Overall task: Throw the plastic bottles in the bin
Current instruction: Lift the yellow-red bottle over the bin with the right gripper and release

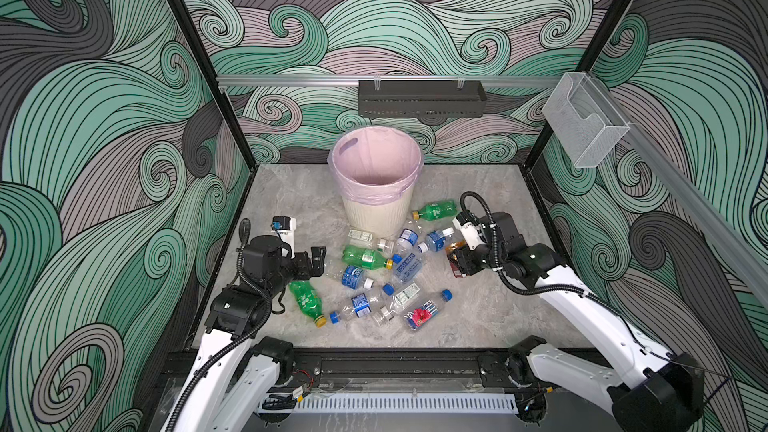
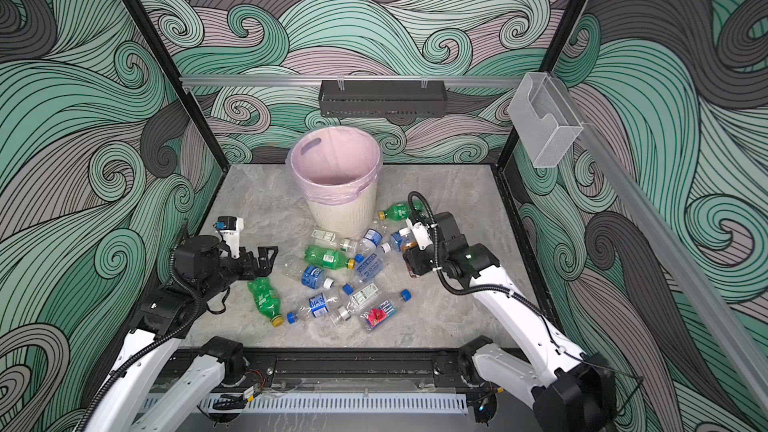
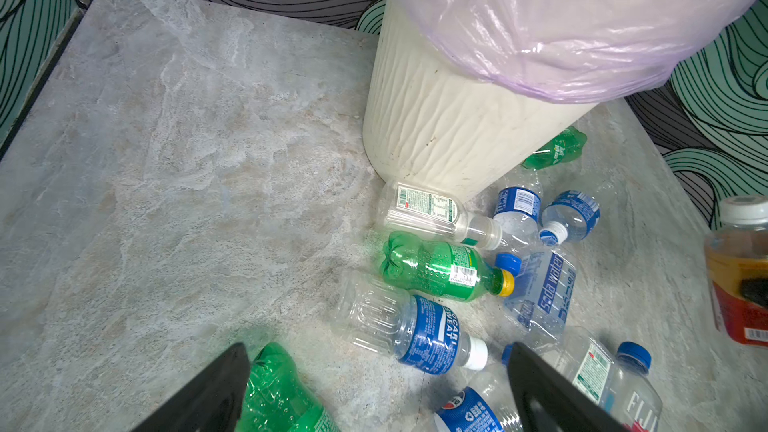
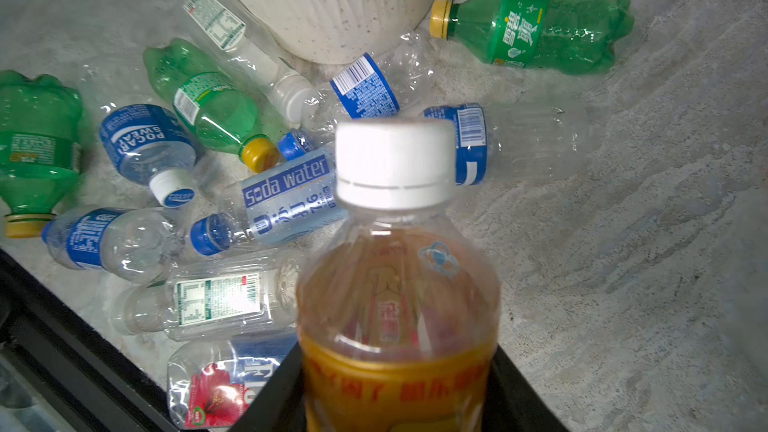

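The bin (image 1: 376,176) (image 2: 336,176), cream and ribbed with a pink liner, stands at the back middle of the grey table. Several plastic bottles (image 1: 365,257) lie scattered in front of it, clear, blue-labelled and green. My right gripper (image 1: 457,261) (image 4: 395,388) is shut on the orange-labelled bottle (image 4: 399,305) (image 3: 739,284), right of the pile, with its white cap pointing away from the wrist. My left gripper (image 1: 318,261) (image 3: 378,351) is open and empty at the pile's left edge. A green bottle (image 3: 282,392) (image 1: 306,303) lies on the table just on the near side of it.
A long black perforated tray (image 1: 422,98) hangs on the back wall above the bin. A clear plastic box (image 1: 584,122) is mounted on the right rail. Patterned walls close three sides, and a black rail (image 1: 395,361) runs along the table's front edge.
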Motion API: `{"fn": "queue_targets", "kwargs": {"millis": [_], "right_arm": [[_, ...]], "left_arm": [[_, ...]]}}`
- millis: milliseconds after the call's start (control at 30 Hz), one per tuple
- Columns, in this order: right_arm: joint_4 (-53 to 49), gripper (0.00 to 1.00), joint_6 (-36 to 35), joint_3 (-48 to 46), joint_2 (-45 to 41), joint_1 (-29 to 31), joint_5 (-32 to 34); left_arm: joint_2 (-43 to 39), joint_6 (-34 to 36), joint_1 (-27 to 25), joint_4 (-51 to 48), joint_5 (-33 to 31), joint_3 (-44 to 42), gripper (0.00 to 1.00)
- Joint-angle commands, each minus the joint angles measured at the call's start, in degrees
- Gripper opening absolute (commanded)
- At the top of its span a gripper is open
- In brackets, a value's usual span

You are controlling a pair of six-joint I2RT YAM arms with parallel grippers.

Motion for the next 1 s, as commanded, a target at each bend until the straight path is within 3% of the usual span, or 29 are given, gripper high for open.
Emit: {"fn": "queue_targets", "kwargs": {"millis": [0, 200, 400, 467, 533, 633, 733, 967], "right_arm": [[2.54, 0.46, 1.50, -0.08, -2.00, 0.14, -4.63], [4.31, 0.44, 0.18, 11.62, 2.02, 1.51, -4.24], [3.92, 0.44, -1.09, 44.82, 23.25, 4.90, -5.57], [4.56, 0.53, 1.37, 57.61, 32.41, 6.24, -1.91], [3.67, 0.69, 4.06, 70.34, 41.20, 6.99, -1.36], [0.72, 0.84, 3.70, 79.65, 46.90, 7.81, -0.94], [1.61, 0.89, 1.54, 75.73, 44.16, 8.49, -0.49], [15.41, 1.00, -0.51, 42.80, 22.42, 8.49, 0.56]], "left_arm": [[-0.08, -1.29, 0.31, -1.11, -1.86, 0.37, 0.99], [0.37, -4.04, 0.31, -2.56, -5.52, 1.40, 0.99], [0.60, -3.81, 0.31, -5.52, -7.70, 4.01, 0.98], [0.17, -4.84, 0.31, -6.03, -8.16, 4.04, 0.98], [-0.01, -5.63, 0.31, -6.83, -7.73, 4.51, 0.98], [0.15, -6.78, 0.31, -9.77, -9.47, 5.75, 0.99], [0.84, -9.14, 0.31, -13.56, -14.25, 7.00, 0.99], [3.38, -9.61, 0.31, -13.43, -12.71, 7.45, 0.99]]}}
